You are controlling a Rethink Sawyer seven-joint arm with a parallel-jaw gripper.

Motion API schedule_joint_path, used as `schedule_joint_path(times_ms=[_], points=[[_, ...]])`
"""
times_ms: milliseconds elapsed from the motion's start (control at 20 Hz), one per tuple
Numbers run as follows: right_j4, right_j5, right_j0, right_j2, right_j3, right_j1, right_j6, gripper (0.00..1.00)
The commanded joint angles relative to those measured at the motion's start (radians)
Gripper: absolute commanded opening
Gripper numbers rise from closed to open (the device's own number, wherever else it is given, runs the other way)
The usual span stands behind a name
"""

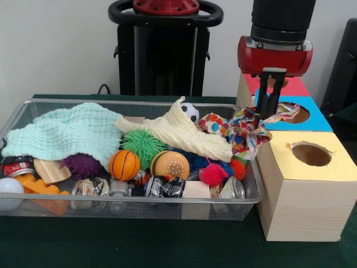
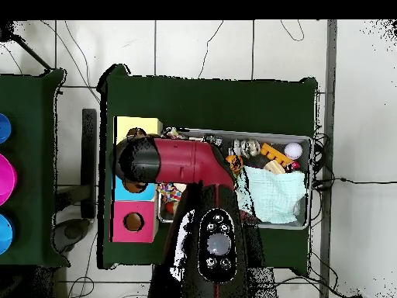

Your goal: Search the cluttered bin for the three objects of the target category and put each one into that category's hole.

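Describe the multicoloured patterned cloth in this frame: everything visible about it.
The patterned cloth is thin printed fabric, white with red, yellow, blue and green spots and patches. It hangs crumpled and bunched from the end effector, whose dark fingers close on its upper part above the blue-topped box. One tail trails across that box's top toward its hole; the rest droops over the wire bin's right corner, touching the cream knitted cloth. The overhead view hides most of it under the arm.

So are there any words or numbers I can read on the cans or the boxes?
None can be read.
Cans at the bin's front: printed labels, too blurred to read.
Red can at the left: print too blurred to read.
Boxes: plain, no writing shows.
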Motion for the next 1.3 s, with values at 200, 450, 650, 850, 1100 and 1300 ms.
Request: schedule_joint_path(times_ms=[200,450,650,850,1100,1300], points=[[0.054,0.035,0.028,-0.024,0.028,0.047,0.263,0.0],[0.07,0.031,0.049,-0.038,0.017,0.061,0.271,0.0],[0.081,0.04,0.079,-0.059,0.004,0.063,0.292,0.0],[0.098,0.038,0.104,-0.076,0.004,0.066,0.302,0.0],[0.118,0.048,0.135,-0.096,-0.021,0.084,0.312,0.0],[0.132,0.05,0.158,-0.112,-0.033,0.095,0.323,0.0]])
